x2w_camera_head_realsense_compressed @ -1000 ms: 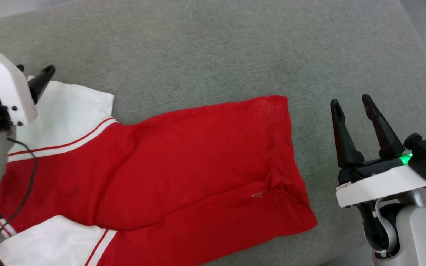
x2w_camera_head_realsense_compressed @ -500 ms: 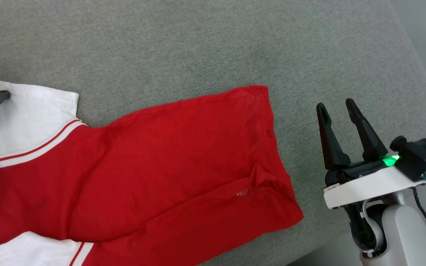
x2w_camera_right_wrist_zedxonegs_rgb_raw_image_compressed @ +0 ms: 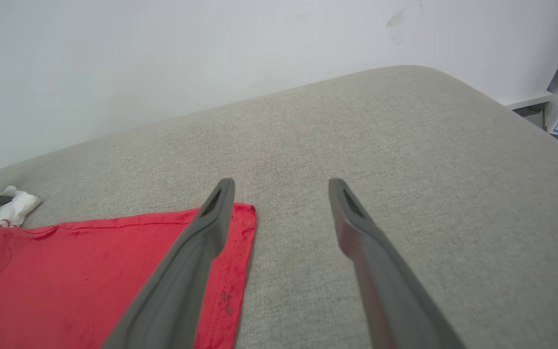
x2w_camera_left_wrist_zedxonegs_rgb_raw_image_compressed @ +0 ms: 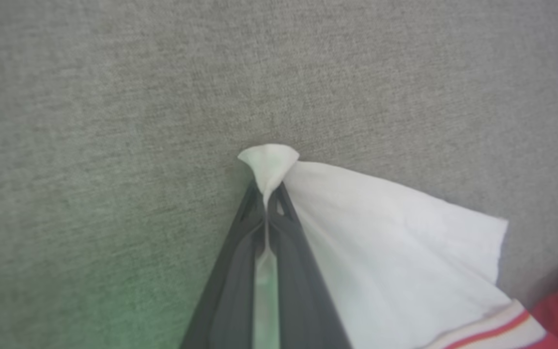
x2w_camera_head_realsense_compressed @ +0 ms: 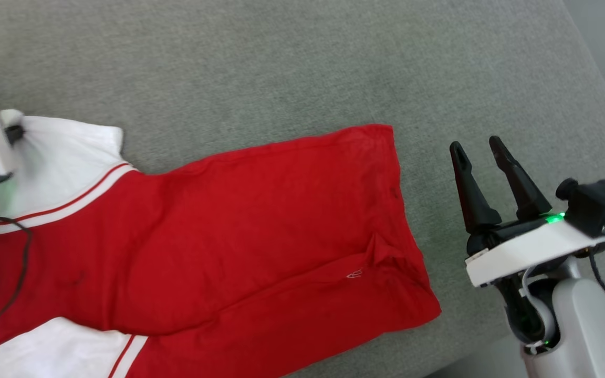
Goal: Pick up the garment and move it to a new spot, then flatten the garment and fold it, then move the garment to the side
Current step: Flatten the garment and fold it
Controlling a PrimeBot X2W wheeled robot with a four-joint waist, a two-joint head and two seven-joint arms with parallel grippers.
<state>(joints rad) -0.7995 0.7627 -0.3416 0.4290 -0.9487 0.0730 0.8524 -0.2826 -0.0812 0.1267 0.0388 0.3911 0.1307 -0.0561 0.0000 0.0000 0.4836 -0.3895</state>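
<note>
Since half a second ago our left gripper (x2w_camera_head_realsense_compressed: 13,132) has closed on the corner of the far white sleeve of the garment (x2w_camera_head_realsense_compressed: 260,231); before, its fingers stood open over that sleeve.

From the head view, the garment lies flat on the grey cushion (x2w_camera_head_realsense_compressed: 281,68). Its long axis runs left to right, sleeves at our left and hem at our right. Our right gripper (x2w_camera_head_realsense_compressed: 476,147) stands just beside the hem, fingers spread and holding nothing, as before.

From the left wrist view, the two fingers are pressed together and pinch a small tuft of white cloth.

From the right wrist view, the red hem lies below the finger at that view's left; we cannot tell if it touches.

We judge that the left arm must hold on while the right gripper goes to grip the hem's far corner.
</note>
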